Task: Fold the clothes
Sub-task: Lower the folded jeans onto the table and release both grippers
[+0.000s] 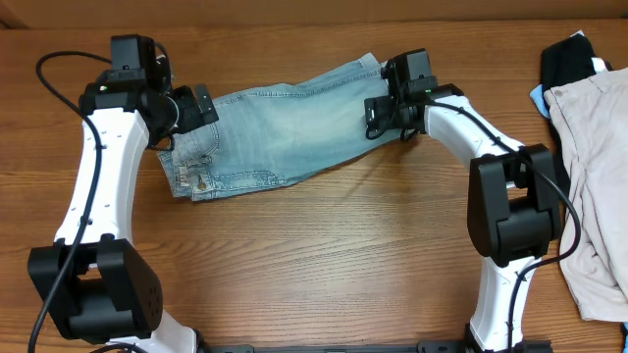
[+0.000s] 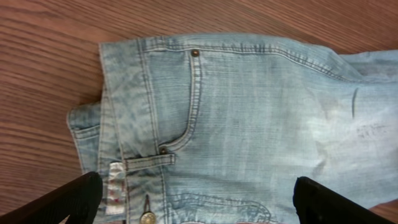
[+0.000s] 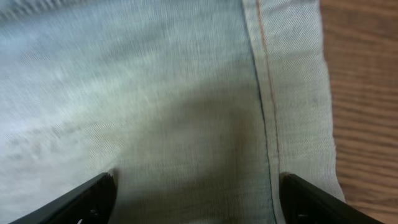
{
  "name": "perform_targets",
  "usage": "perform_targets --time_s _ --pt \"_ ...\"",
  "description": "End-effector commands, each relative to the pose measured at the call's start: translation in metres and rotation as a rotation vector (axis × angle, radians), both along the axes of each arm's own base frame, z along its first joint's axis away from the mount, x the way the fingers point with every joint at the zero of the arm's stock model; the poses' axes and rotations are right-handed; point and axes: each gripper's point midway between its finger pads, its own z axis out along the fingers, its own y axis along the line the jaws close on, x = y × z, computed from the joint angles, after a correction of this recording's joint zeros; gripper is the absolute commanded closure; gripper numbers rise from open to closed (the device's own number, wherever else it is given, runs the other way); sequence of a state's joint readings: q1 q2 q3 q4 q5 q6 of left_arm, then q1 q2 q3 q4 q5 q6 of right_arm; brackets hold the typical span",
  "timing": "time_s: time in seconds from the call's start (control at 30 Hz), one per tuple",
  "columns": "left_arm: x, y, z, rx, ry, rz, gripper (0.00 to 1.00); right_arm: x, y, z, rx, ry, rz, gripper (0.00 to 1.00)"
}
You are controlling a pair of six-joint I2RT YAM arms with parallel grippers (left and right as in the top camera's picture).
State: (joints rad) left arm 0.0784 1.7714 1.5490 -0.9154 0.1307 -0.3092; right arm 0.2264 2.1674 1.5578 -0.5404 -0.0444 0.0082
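Observation:
The clothes, a pair of faded light-blue jeans (image 1: 285, 127), lie folded into a short band across the back of the wooden table. The waistband, with its button and belt loop, is at the left end. My left gripper (image 1: 201, 106) hovers over that waist end. In the left wrist view it (image 2: 196, 194) is open, its fingers (image 2: 68, 202) wide apart above the front pocket of the jeans (image 2: 249, 112). My right gripper (image 1: 378, 113) is down at the right end. It (image 3: 196, 190) is open and straddles the denim (image 3: 174, 93) close beside a stitched seam, low against the cloth.
Beige trousers (image 1: 589, 186) and a black garment (image 1: 569, 59) are piled at the table's right edge. Bare wood (image 1: 324, 245) lies in front of the jeans. Both arm bases stand at the front edge.

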Motion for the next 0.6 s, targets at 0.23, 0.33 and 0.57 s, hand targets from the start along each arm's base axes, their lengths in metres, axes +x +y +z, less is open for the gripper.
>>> perform_targets --time_s 0.23,0.33,0.57 --pt "-0.004 -0.010 -0.022 0.020 0.064 -0.039 0.00 -0.054 -0.020 -0.041 -0.073 0.274 -0.083 0.09" --pt "-0.006 -0.014 -0.023 0.020 0.071 -0.049 0.00 -0.078 -0.030 -0.058 -0.087 0.396 -0.148 0.04" --pt "-0.010 -0.018 -0.025 0.020 0.092 -0.059 0.00 -0.120 -0.055 -0.065 -0.115 0.590 -0.287 0.04"
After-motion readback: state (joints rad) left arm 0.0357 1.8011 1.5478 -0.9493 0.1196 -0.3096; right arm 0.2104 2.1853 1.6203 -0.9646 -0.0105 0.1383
